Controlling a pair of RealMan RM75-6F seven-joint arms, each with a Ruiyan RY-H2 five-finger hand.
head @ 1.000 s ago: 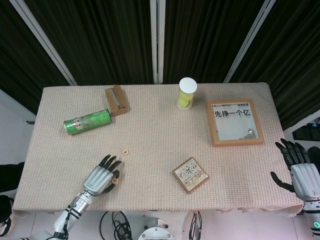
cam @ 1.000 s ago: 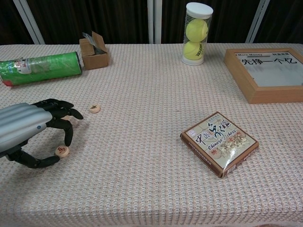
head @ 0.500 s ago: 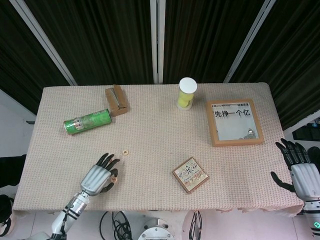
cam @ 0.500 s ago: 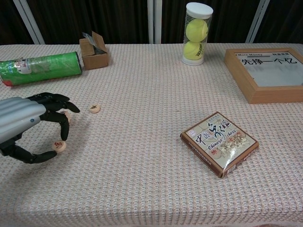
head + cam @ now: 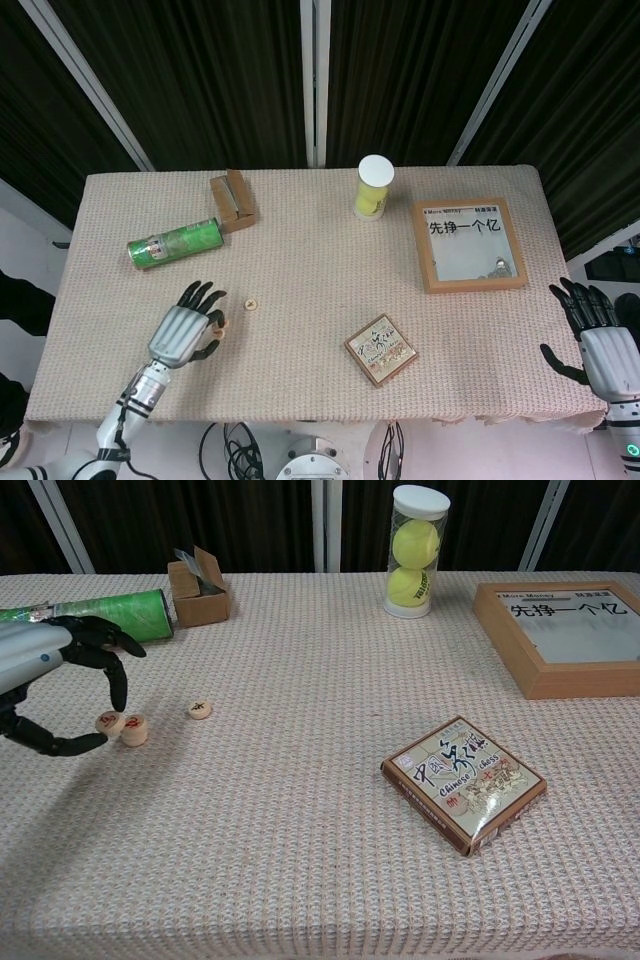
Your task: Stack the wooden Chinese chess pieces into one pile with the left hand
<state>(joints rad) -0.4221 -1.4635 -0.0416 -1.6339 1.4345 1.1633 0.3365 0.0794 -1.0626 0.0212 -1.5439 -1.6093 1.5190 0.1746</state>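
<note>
Left hand (image 5: 45,695) pinches piece (image 5: 109,722) between thumb and fingertip, touching pile of two; 4th piece (image 5: 200,710) lies apart at 3 o'clock. Pile two high so far. Risks: disc slips from pinch, nudges neighbour, lands off-centre. Right hand (image 5: 603,345) spread, holding nothing, at bench (image 5: 320,330) edge.

Left hand (image 5: 45,680) fingers curled; right hand (image 5: 604,345) spread
</note>
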